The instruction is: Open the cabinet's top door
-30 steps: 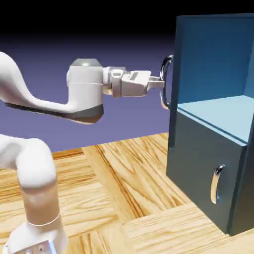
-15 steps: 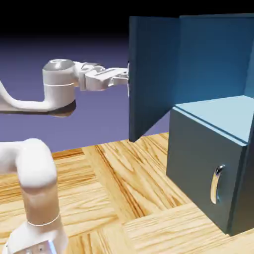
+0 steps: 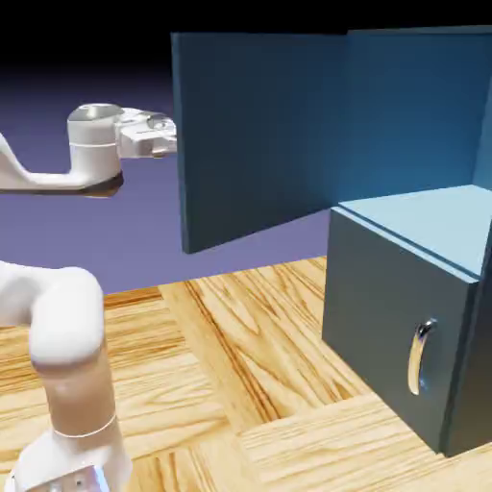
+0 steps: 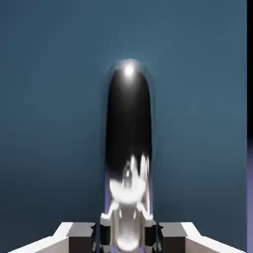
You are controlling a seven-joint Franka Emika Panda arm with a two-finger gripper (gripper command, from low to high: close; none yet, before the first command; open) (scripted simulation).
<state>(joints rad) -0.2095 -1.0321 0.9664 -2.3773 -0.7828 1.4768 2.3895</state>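
The end effector (image 4: 127, 238) is clamped on the handle (image 4: 128, 123) of the top door (image 3: 264, 135), which stands wide open toward nine o'clock from the cabinet (image 3: 399, 327). If the arm pulls straight, not along the curve, the fingers may slip.

The white, smooth-shelled robot arm (image 3: 72, 332) rises from the exterior view's lower left, its forearm reaching right to a rounded white wrist (image 3: 94, 144). Beyond it, the white two-finger gripper with grey fingertips (image 4: 127, 237) points toward the exterior view's right, its two fingers closed in a grip.
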